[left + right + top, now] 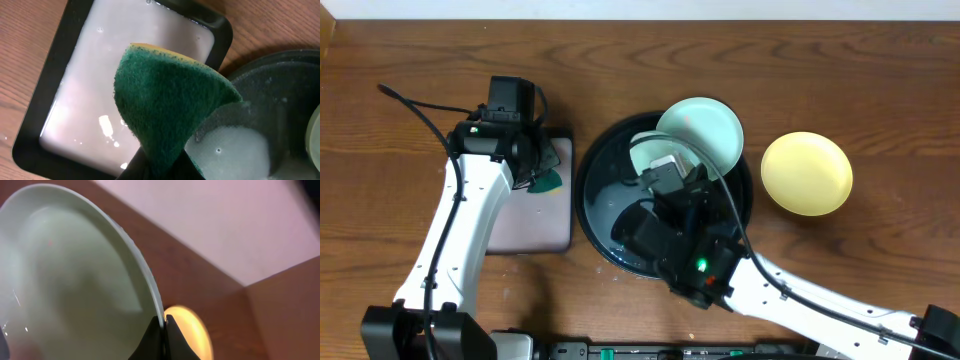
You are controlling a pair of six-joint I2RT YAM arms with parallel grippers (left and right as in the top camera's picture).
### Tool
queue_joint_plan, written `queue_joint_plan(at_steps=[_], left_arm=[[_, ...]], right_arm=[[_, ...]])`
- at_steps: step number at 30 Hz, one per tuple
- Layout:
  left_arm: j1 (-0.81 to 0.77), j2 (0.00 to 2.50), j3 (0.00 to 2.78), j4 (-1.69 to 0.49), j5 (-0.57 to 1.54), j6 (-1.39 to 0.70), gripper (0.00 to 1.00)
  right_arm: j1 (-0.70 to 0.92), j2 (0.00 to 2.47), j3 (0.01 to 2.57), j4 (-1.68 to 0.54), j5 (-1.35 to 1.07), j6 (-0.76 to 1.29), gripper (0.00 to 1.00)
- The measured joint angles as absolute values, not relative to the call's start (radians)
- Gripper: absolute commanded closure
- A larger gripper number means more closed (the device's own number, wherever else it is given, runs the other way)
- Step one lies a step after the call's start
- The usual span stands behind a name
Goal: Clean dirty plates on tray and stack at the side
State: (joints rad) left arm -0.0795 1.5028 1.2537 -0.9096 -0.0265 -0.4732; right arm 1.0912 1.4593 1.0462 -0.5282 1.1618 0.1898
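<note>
The large round black tray [600, 215] sits at the table's middle. My right gripper [163, 322] is shut on the rim of a mint-aqua plate [705, 130] and holds it tilted over the tray's far right side; the plate also fills the right wrist view [70, 280]. A second mint plate [648, 152] lies in the tray, partly hidden by my arm. The yellow plate [807, 173] rests on the table to the right, also showing in the right wrist view [187, 330]. My left gripper [165, 167] is shut on a green sponge [170, 100], held over the grey tray [75, 100].
The rectangular grey black-rimmed tray [535, 225] lies left of the round tray, wet with droplets. The round tray's rim [280, 65] shows at the right of the left wrist view. A black cable [415, 100] runs across the far left of the wooden table.
</note>
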Motion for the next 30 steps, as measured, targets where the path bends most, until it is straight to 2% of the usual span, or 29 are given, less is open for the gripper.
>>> queue_joint_plan(at_steps=[9, 20, 25, 30], left_arm=[[-0.08, 1.503, 1.254, -0.913, -0.027, -0.473, 0.92], [-0.08, 1.503, 1.254, -0.913, -0.027, -0.473, 0.92], [-0.08, 1.503, 1.254, -0.913, -0.026, -0.473, 0.93], [-0.08, 1.503, 1.254, -0.913, -0.026, -0.473, 0.93]], right_arm=[[1.14, 1.459, 1.046, -0.386, 1.296, -0.005, 0.99], [1.145, 1.457, 1.046, -0.356, 1.353, -0.062, 0.99], [1.144, 1.453, 1.047, -0.414, 1.242, -0.04, 0.99], [1.122, 1.452, 1.047, -0.501, 0.966, 0.115, 0.99]])
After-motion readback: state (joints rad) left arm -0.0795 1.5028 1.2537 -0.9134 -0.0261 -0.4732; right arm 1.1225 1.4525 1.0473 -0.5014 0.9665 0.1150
